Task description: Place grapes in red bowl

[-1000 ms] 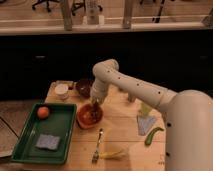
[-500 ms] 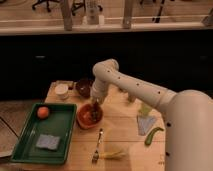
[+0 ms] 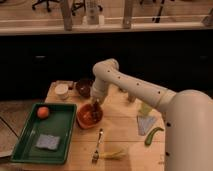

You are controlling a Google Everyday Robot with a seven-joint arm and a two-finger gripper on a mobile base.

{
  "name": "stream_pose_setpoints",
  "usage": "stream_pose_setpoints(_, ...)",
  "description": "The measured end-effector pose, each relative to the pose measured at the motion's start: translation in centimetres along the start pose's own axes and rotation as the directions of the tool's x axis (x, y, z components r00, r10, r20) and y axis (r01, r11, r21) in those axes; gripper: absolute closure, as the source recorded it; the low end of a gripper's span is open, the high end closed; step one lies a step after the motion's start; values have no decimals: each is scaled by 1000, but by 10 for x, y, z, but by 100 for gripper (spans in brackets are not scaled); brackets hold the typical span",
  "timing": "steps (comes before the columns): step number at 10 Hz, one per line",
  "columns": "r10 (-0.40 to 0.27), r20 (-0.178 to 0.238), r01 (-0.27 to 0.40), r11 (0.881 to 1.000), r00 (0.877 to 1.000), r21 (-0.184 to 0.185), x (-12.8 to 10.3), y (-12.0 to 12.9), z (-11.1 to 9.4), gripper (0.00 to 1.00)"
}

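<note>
gripper [image 3: 93, 111] hangs over the red bowl [image 3: 82, 121] beside the green tray [image 3: 63, 132], barely moved from half a second ago, grapes [image 3: 90, 115] apparently at its tip above the bowl, release looks near.
</note>
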Motion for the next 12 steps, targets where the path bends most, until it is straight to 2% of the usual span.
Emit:
stream_pose_setpoints(11,-9,6,9,1000,1000,-1,1,-1,0,80)
stream_pose_setpoints(12,-9,7,9,1000,1000,-2,1,0,0,77)
